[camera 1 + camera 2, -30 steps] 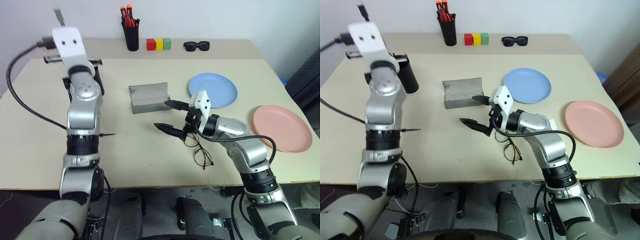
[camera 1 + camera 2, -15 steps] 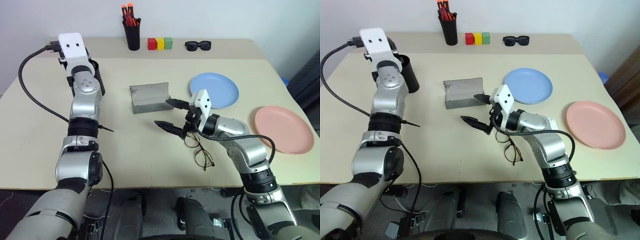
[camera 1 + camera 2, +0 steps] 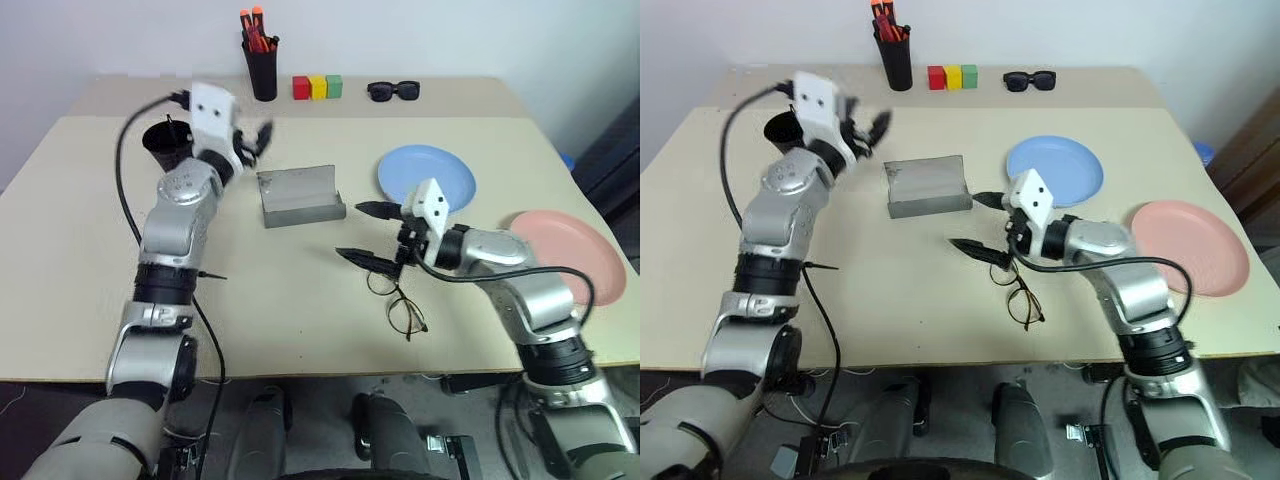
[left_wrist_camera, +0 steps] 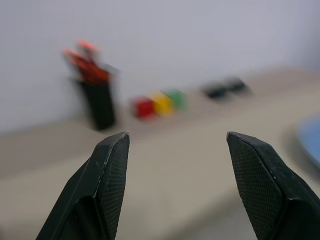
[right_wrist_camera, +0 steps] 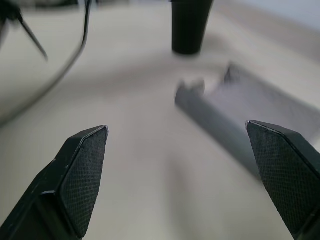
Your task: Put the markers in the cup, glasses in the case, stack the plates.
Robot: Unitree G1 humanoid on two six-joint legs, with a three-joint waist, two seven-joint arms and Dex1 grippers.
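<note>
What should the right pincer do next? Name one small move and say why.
Probably lower the right pincer onto the glasses and close on the frame. Its jaws stand wide open with nothing between them, the glasses lie on the table just below and beside it, and the grey case lies open nearby.
</note>
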